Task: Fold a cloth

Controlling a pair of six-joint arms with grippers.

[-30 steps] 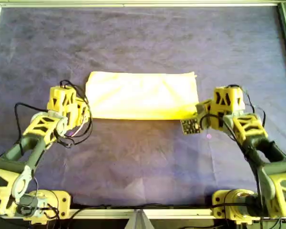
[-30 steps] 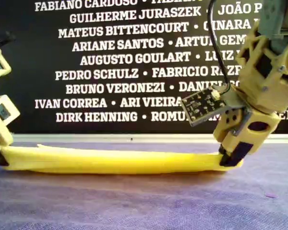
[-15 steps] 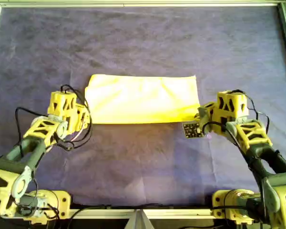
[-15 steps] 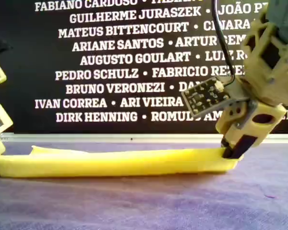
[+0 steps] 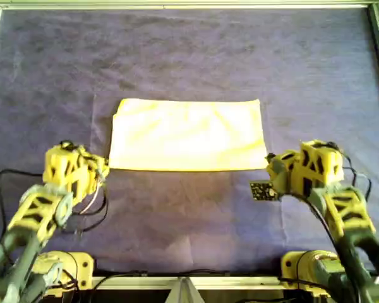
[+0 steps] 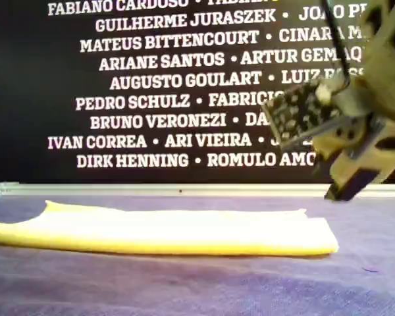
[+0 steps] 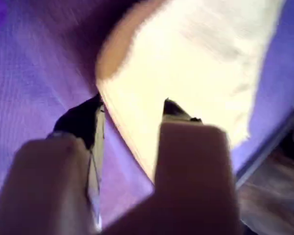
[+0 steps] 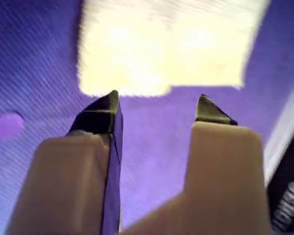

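Note:
The bright yellow cloth [image 5: 186, 134] lies flat as a folded rectangle on the dark purple sheet [image 5: 189, 57]. It shows side-on in the exterior view [image 6: 164, 230]. My first gripper [image 5: 100, 169] is open and empty, just off the cloth's near corner at the overhead view's left. The cloth edge [image 7: 196, 63] shows beyond its jaws [image 7: 132, 104]. My second gripper [image 5: 270, 166] is open and empty, off the near corner at the overhead view's right, raised above the sheet [image 6: 342, 192]. Its wrist view shows the cloth [image 8: 166, 49] ahead of the spread jaws [image 8: 158, 98].
A metal frame [image 5: 189, 5] borders the purple sheet. A black banner with white names [image 6: 171, 85] stands behind it. A small circuit board [image 5: 260, 189] hangs on the second arm. A small purple spot [image 8: 7, 123] lies on the sheet near the second gripper.
Both grippers let go of the cloth's near corners and drew back toward the overhead view's bottom. The second gripper rose off the sheet. The cloth's near edge settled flat.

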